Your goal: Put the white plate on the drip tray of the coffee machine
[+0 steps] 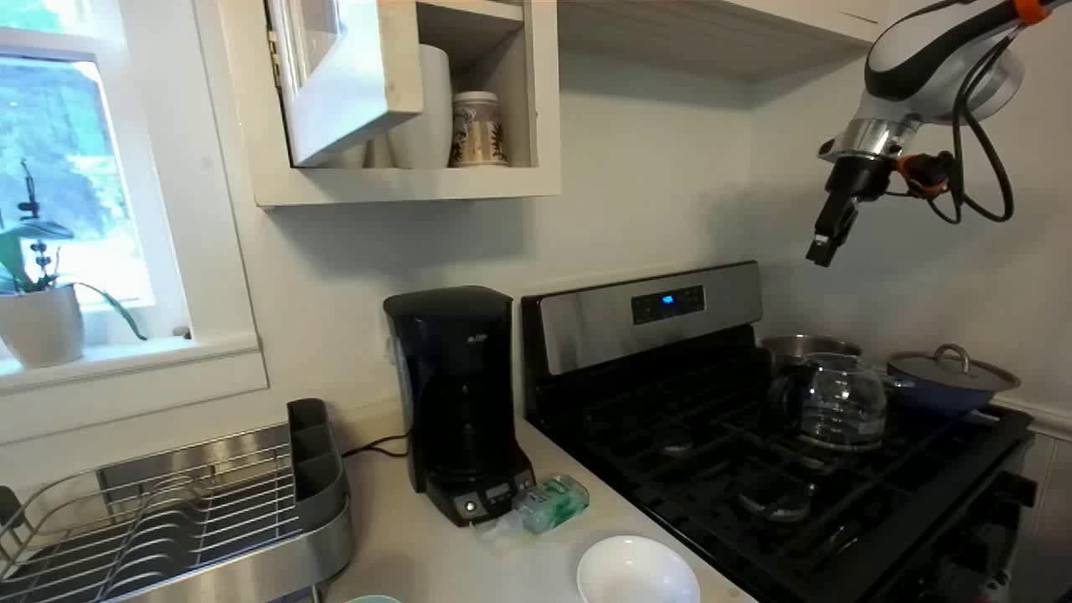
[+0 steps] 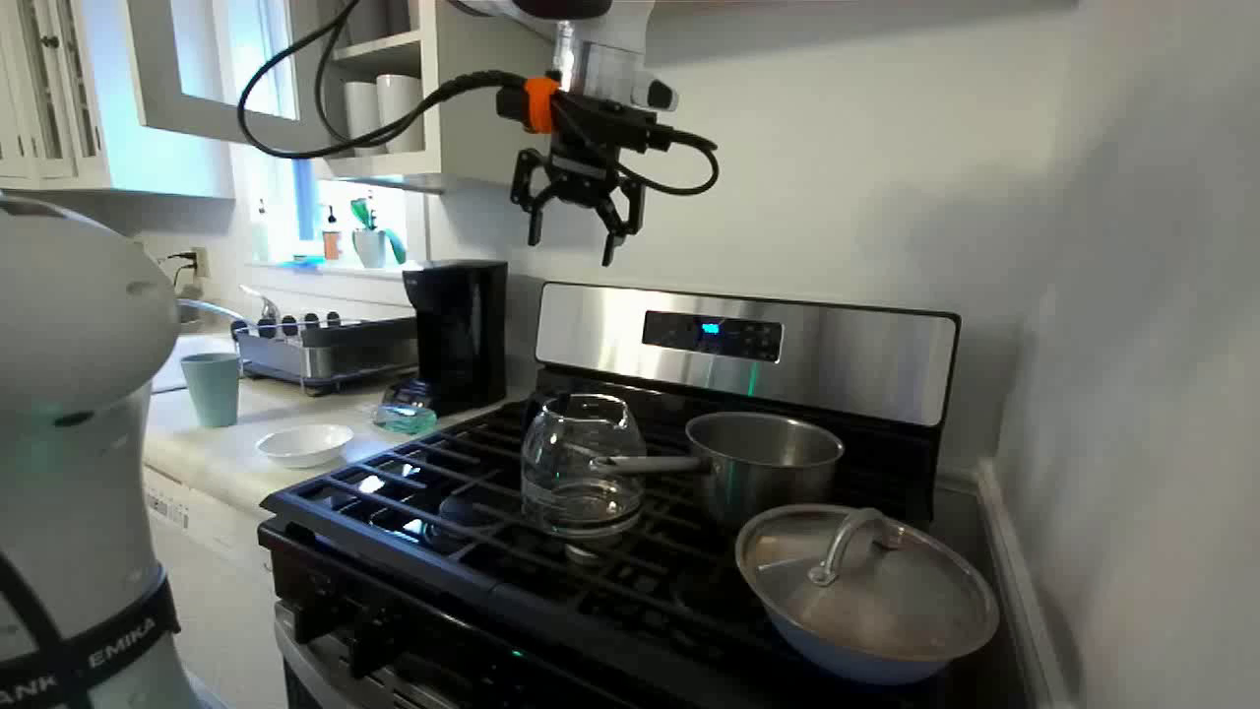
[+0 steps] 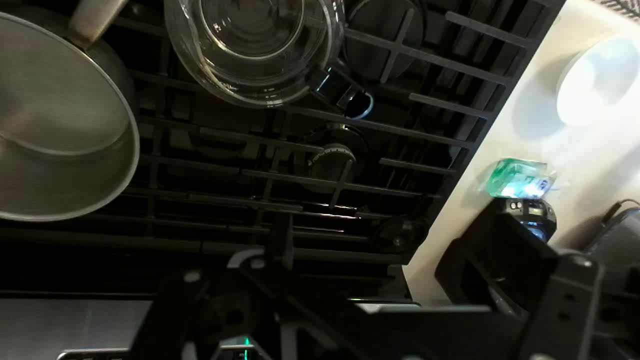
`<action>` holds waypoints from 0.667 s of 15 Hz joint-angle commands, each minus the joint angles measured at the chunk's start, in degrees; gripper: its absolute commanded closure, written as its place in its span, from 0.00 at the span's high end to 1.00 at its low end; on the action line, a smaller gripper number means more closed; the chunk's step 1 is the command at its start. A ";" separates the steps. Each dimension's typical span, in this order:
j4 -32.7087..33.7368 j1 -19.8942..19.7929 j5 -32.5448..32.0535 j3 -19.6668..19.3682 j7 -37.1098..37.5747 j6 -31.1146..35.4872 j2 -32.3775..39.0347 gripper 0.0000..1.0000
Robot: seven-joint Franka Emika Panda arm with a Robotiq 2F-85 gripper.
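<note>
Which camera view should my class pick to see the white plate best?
An exterior view that shows the white plate whole on the counter. An exterior view also shows the white plate cut off by the bottom edge; the wrist view has it near the right edge, washed out.

White wall cabinet, 1 glazed door standing open; white-framed window, daylit; pale plain walls; off-white countertop.

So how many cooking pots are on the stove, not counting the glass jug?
2: an open metal pot towards the back, and a lidded blue pot nearer the front.
</note>
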 commanded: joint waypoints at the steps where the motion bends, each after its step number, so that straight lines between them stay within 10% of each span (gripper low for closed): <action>1: 0.19 -2.42 1.17 2.03 -0.95 -0.35 0.50 1.00; 10: -5.72 0.22 3.04 8.89 -1.15 1.18 -3.12 1.00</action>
